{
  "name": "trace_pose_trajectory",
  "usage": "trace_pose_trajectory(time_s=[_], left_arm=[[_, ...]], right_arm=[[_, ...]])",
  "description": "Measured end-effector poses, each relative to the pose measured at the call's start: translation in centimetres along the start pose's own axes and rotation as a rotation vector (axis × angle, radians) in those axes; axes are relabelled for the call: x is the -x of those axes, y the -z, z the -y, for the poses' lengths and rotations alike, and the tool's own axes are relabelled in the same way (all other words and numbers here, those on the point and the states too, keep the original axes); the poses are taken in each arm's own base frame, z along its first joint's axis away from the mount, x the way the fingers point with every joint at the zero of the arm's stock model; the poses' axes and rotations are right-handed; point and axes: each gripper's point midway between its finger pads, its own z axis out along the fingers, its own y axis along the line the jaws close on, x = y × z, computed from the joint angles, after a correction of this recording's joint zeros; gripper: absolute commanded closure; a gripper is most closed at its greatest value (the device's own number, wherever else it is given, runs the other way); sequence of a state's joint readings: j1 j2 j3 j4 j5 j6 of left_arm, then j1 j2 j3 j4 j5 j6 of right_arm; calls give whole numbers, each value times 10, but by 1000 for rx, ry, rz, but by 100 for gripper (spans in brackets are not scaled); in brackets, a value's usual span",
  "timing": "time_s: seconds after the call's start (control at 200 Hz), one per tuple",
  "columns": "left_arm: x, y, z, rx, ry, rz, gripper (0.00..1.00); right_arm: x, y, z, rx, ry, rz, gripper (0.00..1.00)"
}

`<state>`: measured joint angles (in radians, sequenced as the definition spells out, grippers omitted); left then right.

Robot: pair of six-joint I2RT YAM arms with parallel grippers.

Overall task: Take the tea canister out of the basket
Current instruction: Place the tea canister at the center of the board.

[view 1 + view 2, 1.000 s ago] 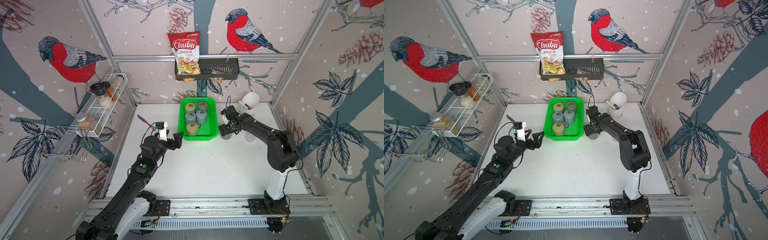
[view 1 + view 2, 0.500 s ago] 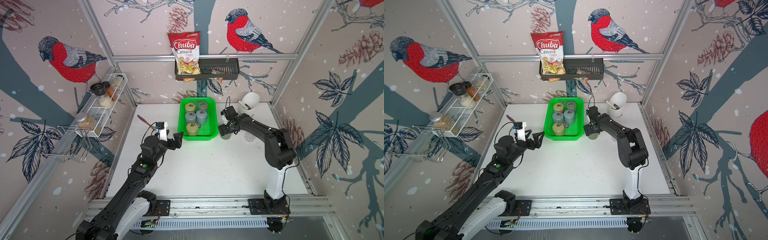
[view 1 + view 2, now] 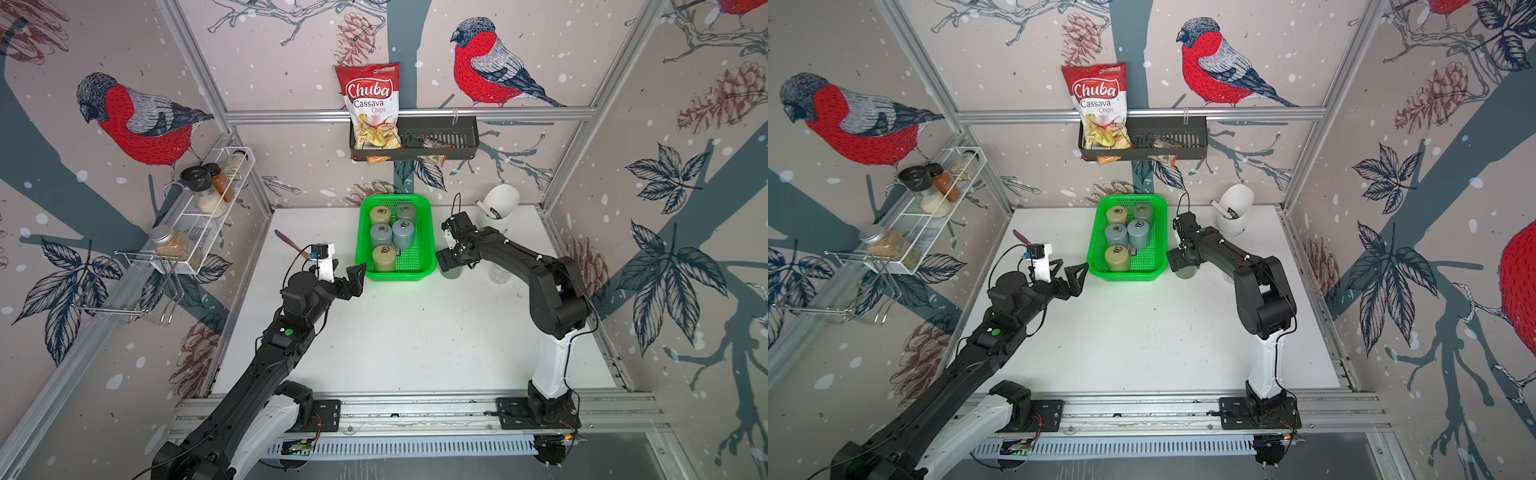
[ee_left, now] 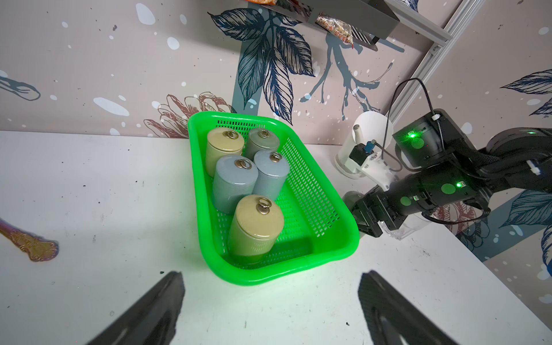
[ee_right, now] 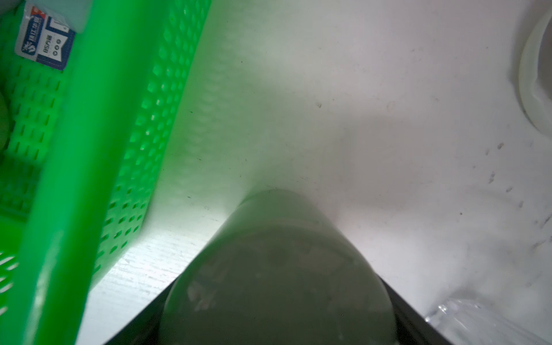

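The green basket (image 3: 395, 276) (image 3: 1125, 276) stands at the back middle of the table and holds several tea canisters (image 3: 383, 257) with ring lids. One grey-green tea canister (image 3: 451, 273) (image 3: 1185, 273) stands upright on the table just outside the basket's right wall (image 5: 74, 149). My right gripper (image 3: 451, 266) (image 5: 277, 313) reaches down over it, a black finger close along each side, with no gap to be seen. The left gripper (image 3: 353, 276) (image 4: 270, 286) hovers open and empty before the basket's near left corner.
A white cup (image 3: 498, 208) with a utensil stands at the back right. A clear glass (image 3: 498, 272) sits right of my right gripper. A spoon (image 3: 291, 243) lies left of the basket. The wall bears a black rack (image 3: 415, 137), and a wire shelf (image 3: 203, 208) hangs on the left.
The right arm's elbow has shifted a little while its gripper stays over the canister beside the basket. The left arm has not moved.
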<state>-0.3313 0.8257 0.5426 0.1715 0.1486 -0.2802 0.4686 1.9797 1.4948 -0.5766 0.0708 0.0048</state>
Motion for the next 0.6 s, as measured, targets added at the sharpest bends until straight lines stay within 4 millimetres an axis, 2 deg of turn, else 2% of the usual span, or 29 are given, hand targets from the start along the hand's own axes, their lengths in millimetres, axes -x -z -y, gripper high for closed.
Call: trace_pose_trajectory(time_s=[0.08,0.385,0.6], left_arm=[[0,0,0,0,0,0,4],[4,0,1,-2,-1,6,4],[7,1,2,-2,-2,12,4]], right_arm=[[0,-1,1,-1,2,-1,0],[1,1,3,-1,2,1,0],[19,30,7,-12,-2,64,0]])
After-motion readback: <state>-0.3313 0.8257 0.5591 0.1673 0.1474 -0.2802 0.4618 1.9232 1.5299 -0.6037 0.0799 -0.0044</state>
